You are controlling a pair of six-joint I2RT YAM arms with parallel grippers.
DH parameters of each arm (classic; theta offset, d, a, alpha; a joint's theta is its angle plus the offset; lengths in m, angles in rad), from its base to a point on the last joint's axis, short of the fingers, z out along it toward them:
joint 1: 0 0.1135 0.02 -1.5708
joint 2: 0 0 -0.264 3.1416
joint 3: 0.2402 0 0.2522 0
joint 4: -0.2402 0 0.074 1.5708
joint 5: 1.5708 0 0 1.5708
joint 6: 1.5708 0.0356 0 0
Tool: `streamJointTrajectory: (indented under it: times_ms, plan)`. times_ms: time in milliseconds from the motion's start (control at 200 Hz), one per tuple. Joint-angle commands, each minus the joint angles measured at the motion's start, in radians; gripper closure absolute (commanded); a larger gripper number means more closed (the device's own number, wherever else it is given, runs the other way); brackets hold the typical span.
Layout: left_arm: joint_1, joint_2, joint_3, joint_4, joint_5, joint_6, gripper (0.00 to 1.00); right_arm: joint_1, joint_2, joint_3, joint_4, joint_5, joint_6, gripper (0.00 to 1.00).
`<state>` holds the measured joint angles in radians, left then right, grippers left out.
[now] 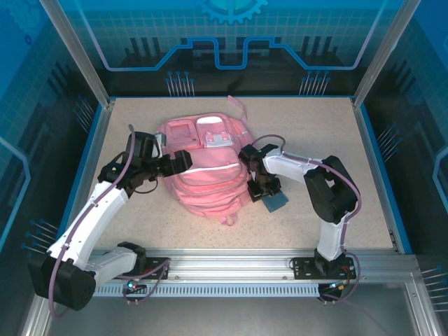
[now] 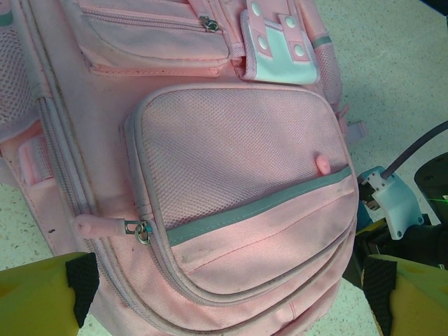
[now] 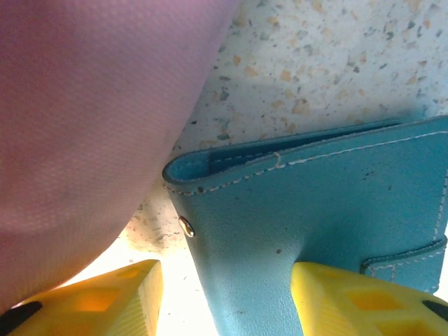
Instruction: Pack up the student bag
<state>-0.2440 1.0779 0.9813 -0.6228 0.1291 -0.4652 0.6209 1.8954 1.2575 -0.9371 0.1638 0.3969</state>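
Though adjacent, one backpack (image 1: 206,168), one wallet (image 1: 278,204)

Wearing white shells over black joints on left arm (image 1: 101,206) and right arm (image 1: 290,166). Trailing mauve cables (image 1: 131,148). Showing yellow fingers (image 2: 35,297) with black pads (image 2: 84,280)

The student bag (image 1: 210,182) blocks the middle of the table (image 1: 329,133). Bare tabletop lies open along the far edge, the right side and the near strip. A teal wallet (image 3: 315,231) lies just beside the bag's right flank, with a narrow sliver of table between them.
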Motion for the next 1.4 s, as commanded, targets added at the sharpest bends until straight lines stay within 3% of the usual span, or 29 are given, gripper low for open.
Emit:
streamJointTrajectory:
  times_ms: [0,295,655,830,945,1126,1306,1396]
  plan:
    - [0.011,0.009,0.042,0.003,0.017,0.023,0.01,-0.019,0.073,-0.017,-0.016,0.063,0.046,0.45]
    - [0.01,0.01,0.042,-0.001,0.01,0.025,0.01,-0.018,0.04,-0.022,-0.011,0.202,0.1,0.5]
    - [0.01,0.004,0.04,-0.002,0.014,0.022,0.01,-0.023,0.008,-0.04,0.017,0.206,0.12,0.81]
    - [0.01,0.001,0.037,0.0,0.027,0.01,0.01,-0.045,-0.121,-0.046,0.063,0.141,0.12,0.88]
    - [0.01,-0.001,0.027,0.024,0.059,-0.011,0.01,-0.093,-0.255,-0.072,0.144,-0.014,0.114,0.9]
    - [0.01,0.0,0.003,0.108,0.165,-0.083,0.01,-0.221,-0.439,-0.163,0.396,-0.521,0.175,0.9]
    - [0.006,0.023,-0.049,0.317,0.358,-0.259,0.01,-0.235,-0.461,-0.177,0.664,-0.867,0.326,0.88]
    - [-0.022,0.042,-0.057,0.412,0.409,-0.332,0.01,-0.229,-0.435,-0.187,0.828,-0.963,0.44,0.88]
